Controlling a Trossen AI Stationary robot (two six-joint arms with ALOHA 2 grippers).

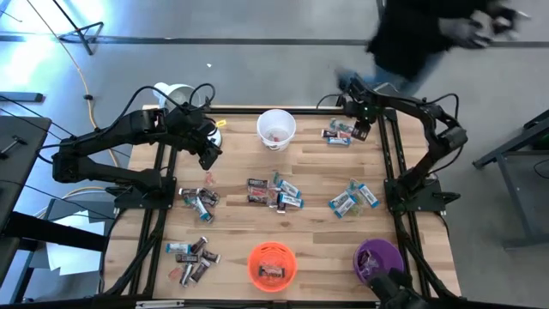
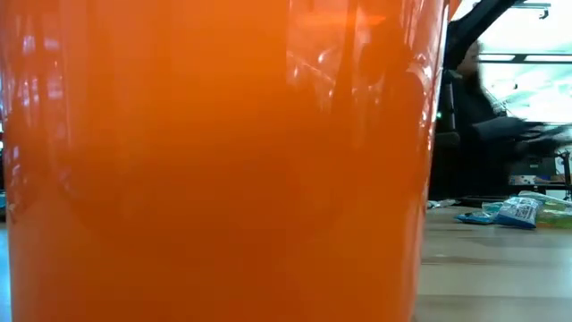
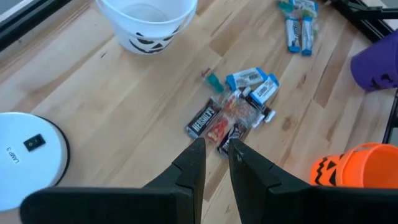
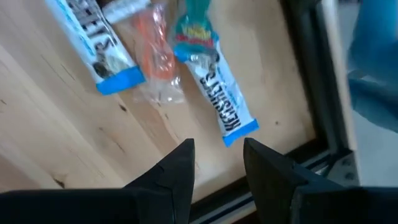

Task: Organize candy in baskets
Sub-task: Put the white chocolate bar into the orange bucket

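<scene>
Wrapped candy lies in loose heaps on the wooden table: at the far right [image 1: 337, 133], in the middle [image 1: 274, 193], at the right [image 1: 352, 199] and at the left [image 1: 197, 199]. The white basket [image 1: 276, 129] stands at the far middle, the orange basket [image 1: 272, 263] and the purple basket [image 1: 378, 257] at the near edge. My right gripper [image 4: 217, 155] hangs open, pointing down, just beside the end of a blue-silver bar [image 4: 224, 102] in the far-right heap. My left gripper [image 3: 216, 155] is raised over the table's left part, narrowly open and empty, slanting toward the middle heap [image 3: 233, 115].
A white lamp [image 1: 176, 94] stands at the far left corner, its round base [image 3: 28, 149] near my left gripper. The dark frame rail [image 4: 311, 93] runs close to my right gripper. The orange basket [image 2: 214, 161] fills the low view. A person [image 1: 412, 34] moves beyond the far edge.
</scene>
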